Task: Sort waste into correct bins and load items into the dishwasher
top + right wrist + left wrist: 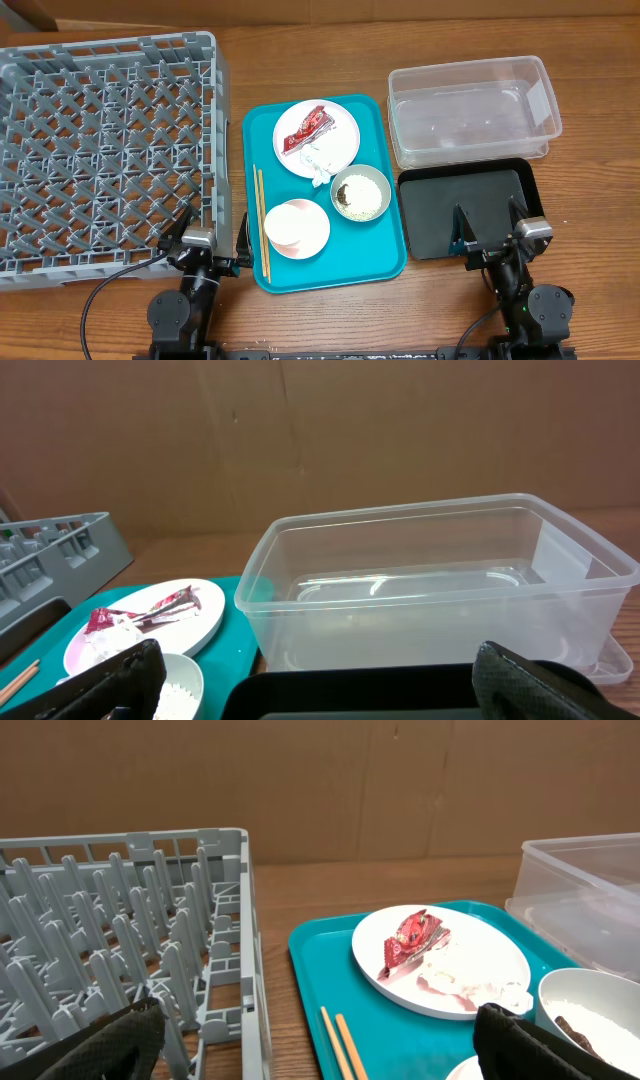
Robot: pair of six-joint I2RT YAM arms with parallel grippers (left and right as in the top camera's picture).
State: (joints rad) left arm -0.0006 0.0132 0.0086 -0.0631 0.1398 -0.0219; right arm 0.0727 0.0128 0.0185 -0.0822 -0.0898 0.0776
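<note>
Grey plastic lattice marks the dish rack (110,42), which fills the left of the overhead frame on the wooden bench (300,60). At frame centre, locate the teal tray (385,255). Toward its top sits the white plate (345,135), carrying the red wrapper (306,130) and, touching the wrapper's lower side, the crumpled napkin (322,162). Below the plate to the right stands the grey-green bowl (384,190), holding rice (368,200) and a brown scrap (343,194). The pink bowl (318,232) sits to its lower left, and the chopsticks (261,220) lie lengthwise along the tray's left edge. At upper right, find the clear tub (470,68); the black tray (440,200) lies just below it. Note the left pincer (212,230) at the bottom of the frame, between rack and teal tray, with its fingers apart and gripping nothing. The right pincer (490,222) hangs over the lower edge of the black tray, likewise spread wide.
</note>
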